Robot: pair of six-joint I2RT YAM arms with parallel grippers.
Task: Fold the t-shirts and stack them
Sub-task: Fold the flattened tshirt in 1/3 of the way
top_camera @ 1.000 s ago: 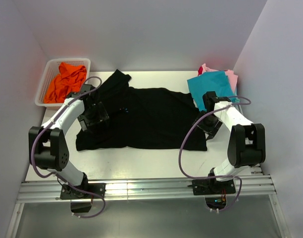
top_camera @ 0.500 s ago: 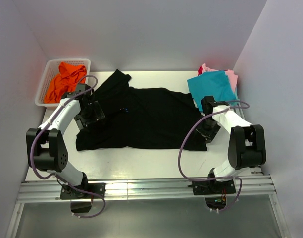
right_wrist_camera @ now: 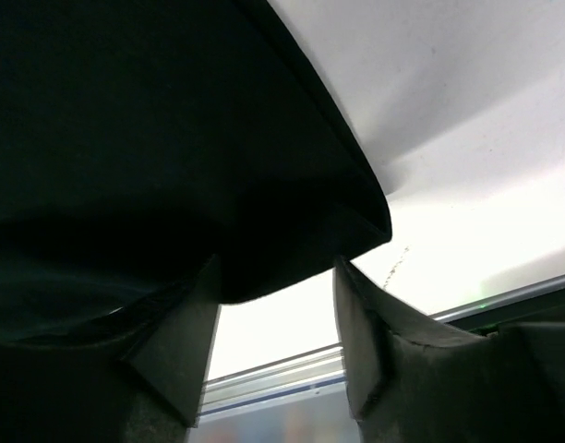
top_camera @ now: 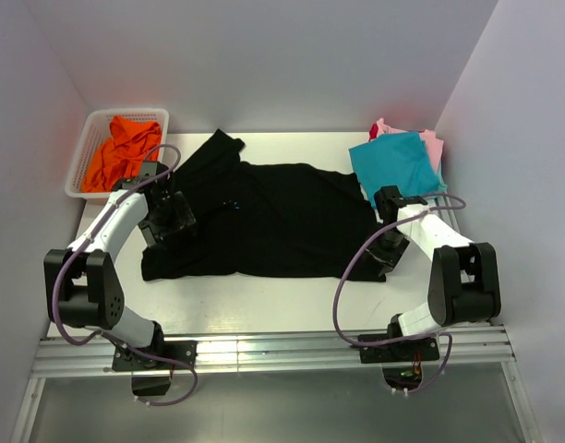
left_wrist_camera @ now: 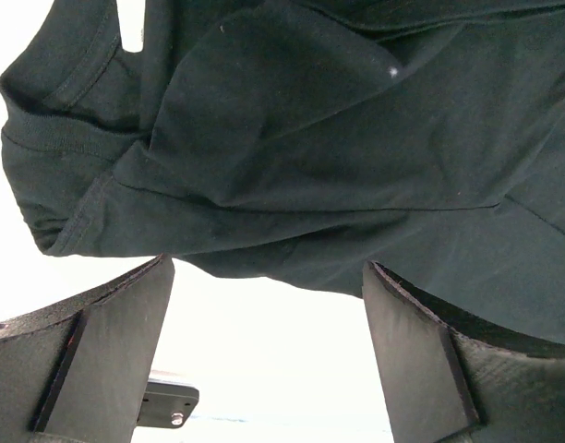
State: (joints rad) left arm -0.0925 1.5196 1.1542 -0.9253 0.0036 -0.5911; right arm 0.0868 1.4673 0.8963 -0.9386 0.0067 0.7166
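The large black t-shirt [top_camera: 273, 221] lies spread across the middle of the table, with its small light-blue logo [top_camera: 232, 204] left of centre. My left gripper [top_camera: 169, 218] is open over the shirt's left edge. In the left wrist view the crumpled black cloth [left_wrist_camera: 292, 138] lies just beyond the open left gripper [left_wrist_camera: 269, 355], with bare table between the fingers [left_wrist_camera: 107, 360]. My right gripper [top_camera: 388, 251] is open at the shirt's near right corner. In the right wrist view the hem [right_wrist_camera: 292, 258] sits at the tips of the open right gripper [right_wrist_camera: 275, 341].
A white mesh basket [top_camera: 84, 148] at the back left holds an orange t-shirt [top_camera: 124, 150]. At the back right a folded teal t-shirt [top_camera: 396, 164] lies on a pink one [top_camera: 432, 143], with a bit of red cloth [top_camera: 373, 133] behind. Grey walls enclose the table.
My right gripper has moved toward the near edge along the shirt's right side to its corner. My left gripper has shifted slightly left at the shirt's left edge. The shirt lies as before.
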